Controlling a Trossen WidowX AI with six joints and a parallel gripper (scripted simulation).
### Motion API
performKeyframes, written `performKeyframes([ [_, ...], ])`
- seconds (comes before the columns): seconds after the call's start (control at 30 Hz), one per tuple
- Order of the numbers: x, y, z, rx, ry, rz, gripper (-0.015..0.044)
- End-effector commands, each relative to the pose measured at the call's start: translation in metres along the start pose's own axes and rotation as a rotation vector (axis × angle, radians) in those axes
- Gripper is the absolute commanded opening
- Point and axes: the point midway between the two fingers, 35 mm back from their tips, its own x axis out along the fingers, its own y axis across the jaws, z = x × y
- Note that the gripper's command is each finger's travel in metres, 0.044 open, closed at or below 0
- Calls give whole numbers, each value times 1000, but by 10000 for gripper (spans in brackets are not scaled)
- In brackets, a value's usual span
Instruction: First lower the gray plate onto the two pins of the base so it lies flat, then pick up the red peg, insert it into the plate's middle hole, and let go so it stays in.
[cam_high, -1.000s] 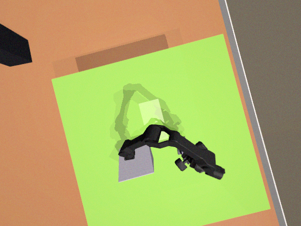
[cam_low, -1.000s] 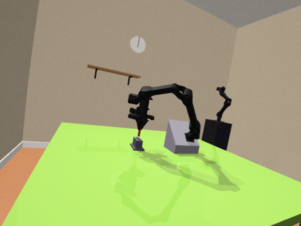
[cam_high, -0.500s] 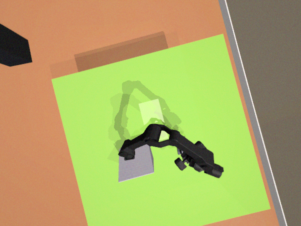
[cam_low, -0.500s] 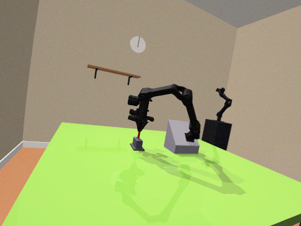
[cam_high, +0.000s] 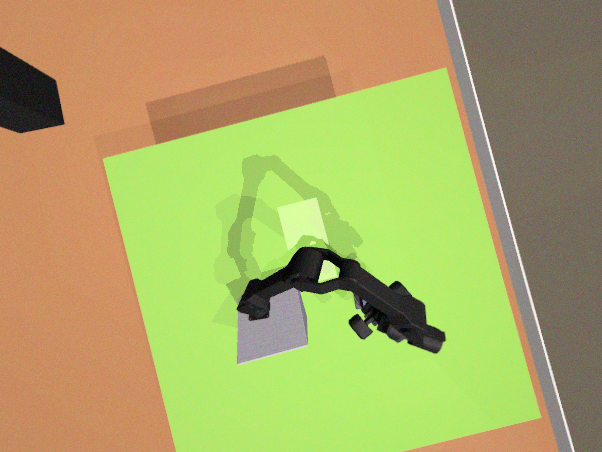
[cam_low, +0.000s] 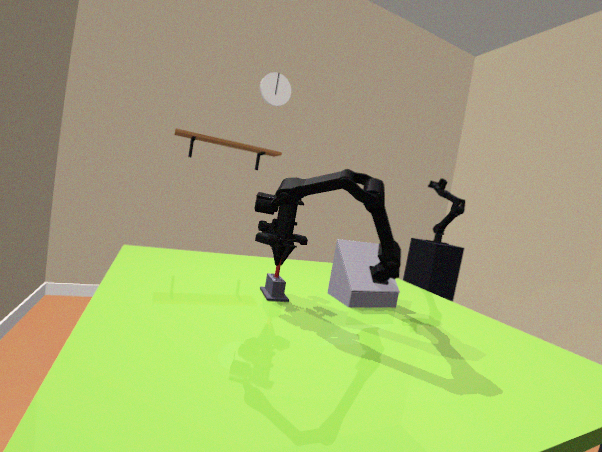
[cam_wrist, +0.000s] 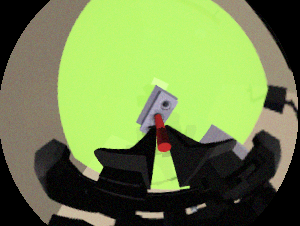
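Observation:
My gripper (cam_low: 278, 262) (cam_wrist: 159, 128) is shut on the red peg (cam_low: 277, 271) (cam_wrist: 163, 145), above the base. The peg stands nearly upright, with its lower end at the middle hole of the gray plate (cam_wrist: 168, 96). How deep the peg's tip sits is hidden. The plate appears to lie flat on the gray base (cam_low: 275, 299) (cam_wrist: 149, 107). One end hole with a pin in it shows in the wrist view; the other end is largely hidden by the peg and fingers. In the top view the arm covers the fingertips, peg and most of the base.
The arm stands on a large gray sloped block (cam_high: 272, 332) (cam_low: 360, 272) (cam_wrist: 215, 136) beside the base. The green table (cam_high: 450, 390) (cam_low: 150, 400) has its edge beyond the base. A dark pedestal (cam_low: 432, 265) with another small arm stands behind the table.

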Motion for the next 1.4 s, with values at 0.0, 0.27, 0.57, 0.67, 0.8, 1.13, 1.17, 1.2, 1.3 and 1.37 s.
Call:
performKeyframes([
  [0.0,-1,0,0,0,-1,1,0],
  [0.27,0,0,1,0,-1,1,0],
  [0.57,2,0,-1,0,0,1,0],
  [0.67,2,0,-2,0,0,1,0],
  [0.8,3,1,-2,0,0,1,0],
  [1.13,2,0,-1,-2,-1,-1,0],
  [1.17,2,0,-1,-2,-1,-1,26],
  [1.2,2,0,-1,-2,-1,-1,53],
  [1.3,2,0,-1,-2,-1,-1,131],
  [1.37,2,0,-1,-2,-1,-1,150],
])
